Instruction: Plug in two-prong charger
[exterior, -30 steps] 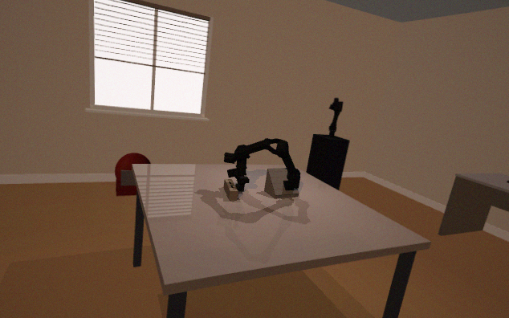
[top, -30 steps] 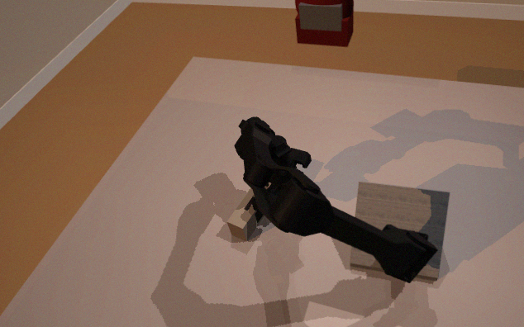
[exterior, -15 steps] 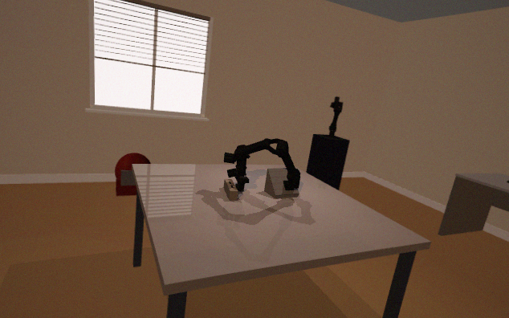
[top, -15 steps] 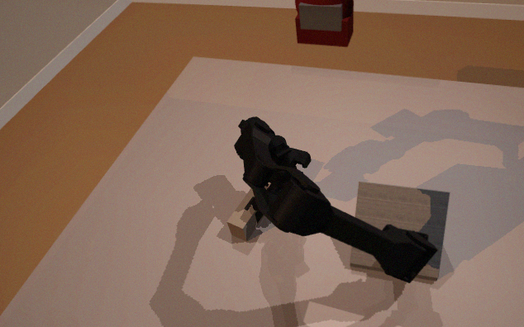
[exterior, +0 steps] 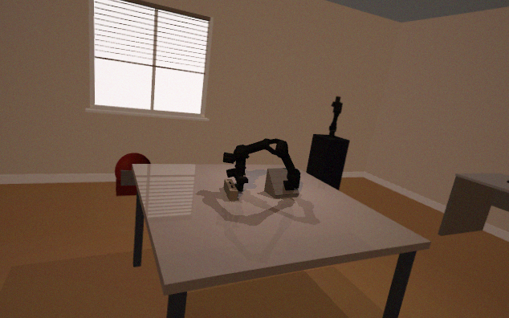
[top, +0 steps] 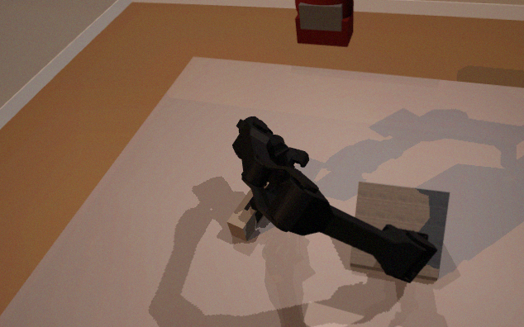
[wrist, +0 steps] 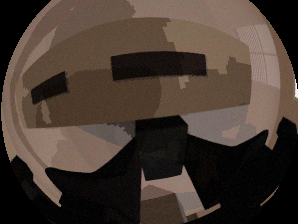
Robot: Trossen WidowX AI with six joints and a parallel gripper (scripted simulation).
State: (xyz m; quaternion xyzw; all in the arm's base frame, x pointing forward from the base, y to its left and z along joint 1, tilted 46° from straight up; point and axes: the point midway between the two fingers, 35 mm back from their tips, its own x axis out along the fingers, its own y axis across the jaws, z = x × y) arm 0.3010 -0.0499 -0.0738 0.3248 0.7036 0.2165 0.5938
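Observation:
The power strip (top: pixel 237 225) (exterior: pixel 233 194) (wrist: pixel 95 102) is a tan block on the table, with two dark rectangular outlets in the wrist view, one at centre right and one at the left. My gripper (wrist: pixel 156 137) is shut on the black charger (wrist: pixel 161 147), a dark block between the fingers. In the wrist view the charger's front end meets the strip's near long edge, below the centre-right outlet. Its prongs do not show, and I cannot tell whether they touch the strip. In the top and exterior views the gripper is beside the strip, and the charger is hidden or too dark to make out.
A grey, slope-faced block (top: pixel 388 210) (exterior: pixel 275 182) stands on the table (top: pixel 107 248) (exterior: pixel 293 245) by the arm's base. A red object (top: pixel 324 37) (exterior: pixel 132 162) is beyond the table's edge. The arm's shadows fall across the table and the strip.

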